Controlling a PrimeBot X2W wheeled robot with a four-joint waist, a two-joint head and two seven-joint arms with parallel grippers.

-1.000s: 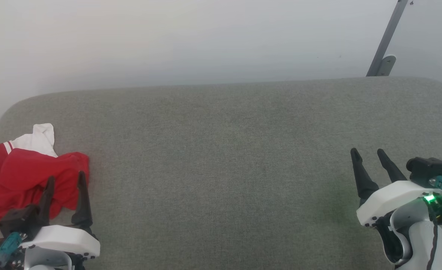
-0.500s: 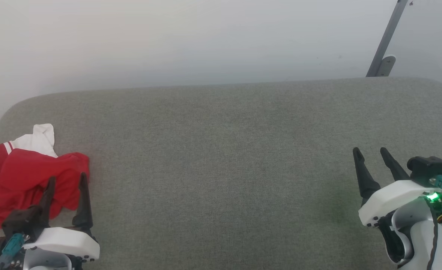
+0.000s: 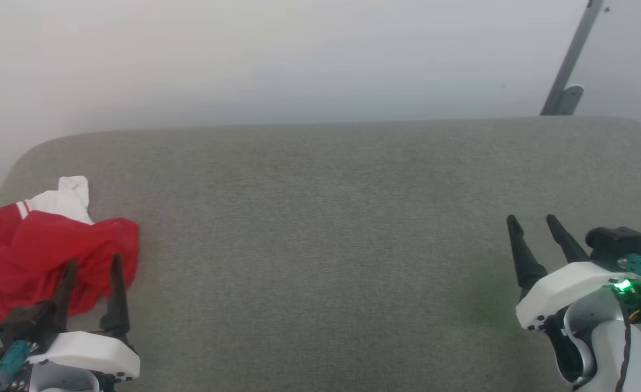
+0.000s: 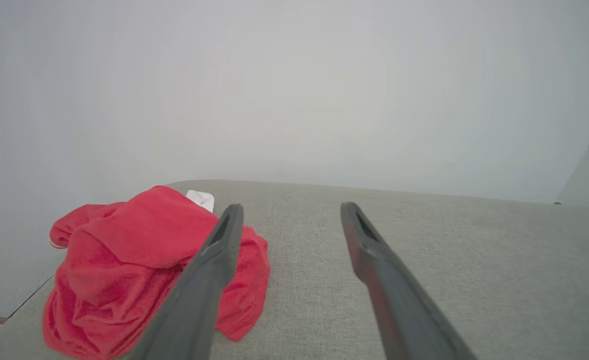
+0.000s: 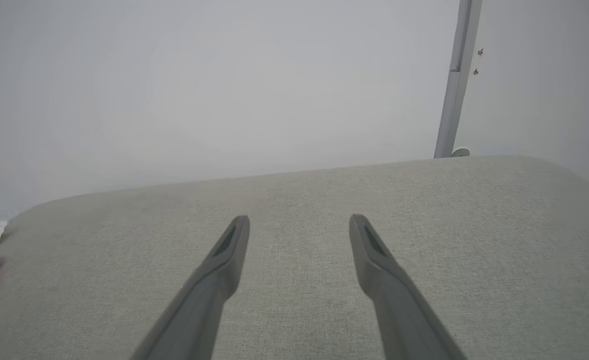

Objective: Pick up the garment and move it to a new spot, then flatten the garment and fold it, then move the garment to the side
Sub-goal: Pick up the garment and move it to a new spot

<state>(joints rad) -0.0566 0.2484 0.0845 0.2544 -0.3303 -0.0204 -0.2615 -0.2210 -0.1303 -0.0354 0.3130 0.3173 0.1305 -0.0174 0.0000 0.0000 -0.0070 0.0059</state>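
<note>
My head has shifted a little since half a second ago, so the whole scene slides slightly rightward in the head view. The garment (image 3: 43,256) itself has not moved on the padding, and my two grippers sit almost where they were.

At the left, the garment lies in a crumpled red heap at the left end of the grey padded surface (image 3: 320,218), with a white sleeve poking out on its far side. My left gripper (image 3: 93,259) hovers at the heap's near right edge. Its fingers are spread apart with nothing between them, pointing forward and about level, well above the padding. In the left wrist view the heap lies ahead and to the left of my fingers, so I judge I am not touching it yet.

This is the first step, the pick-up, at the approach. Next I need to swing slightly left, dip, and close on a thick fold of red cloth, not a loose edge that could slip out.

Far to the right, well apart from the garment, my right gripper (image 3: 530,218) rests with its fingers apart and holding nothing, tilted a little leftward. Behind it a grey pole (image 3: 571,60) leans against the wall.
</note>
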